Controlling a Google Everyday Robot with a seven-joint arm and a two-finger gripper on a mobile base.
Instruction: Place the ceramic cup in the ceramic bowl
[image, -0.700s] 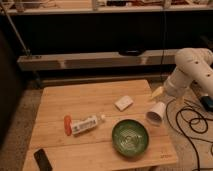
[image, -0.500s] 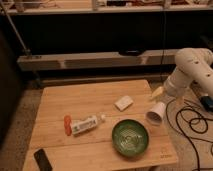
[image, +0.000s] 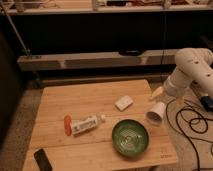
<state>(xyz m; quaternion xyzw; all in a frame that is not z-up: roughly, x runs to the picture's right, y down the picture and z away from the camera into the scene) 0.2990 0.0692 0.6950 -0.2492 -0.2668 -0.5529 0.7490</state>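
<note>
Right now your gripper (image: 157, 96) sits at the right edge of the wooden table (image: 75, 102), at the end of the white arm (image: 192, 67), and it is open above the cup (image: 155, 114). The cup lies below it on its side, not upright. Its long axis is slanted, with the round mouth turned down and toward the camera.

What your next move depends on is where the bowl (image: 130, 138) lies from there. It is close by, nearer the camera and toward the picture's left of the cup, resting flat near the table's front edge. The cup is beside the bowl's far right rim but not over its middle, and the two are apart. You cannot tell from this view how high the cup is above the wood, if at all.

So, by my reading, you need a grasp on the cup, then a short carry toward the camera and leftward, then a lowering. The tilt matters here: grasp it as it is and let go, and the cup would probably land on its side in the bowl, so think about righting it first.

The white block (image: 124, 103) and the tube (image: 84, 124) lie further left, away from that path.
</note>
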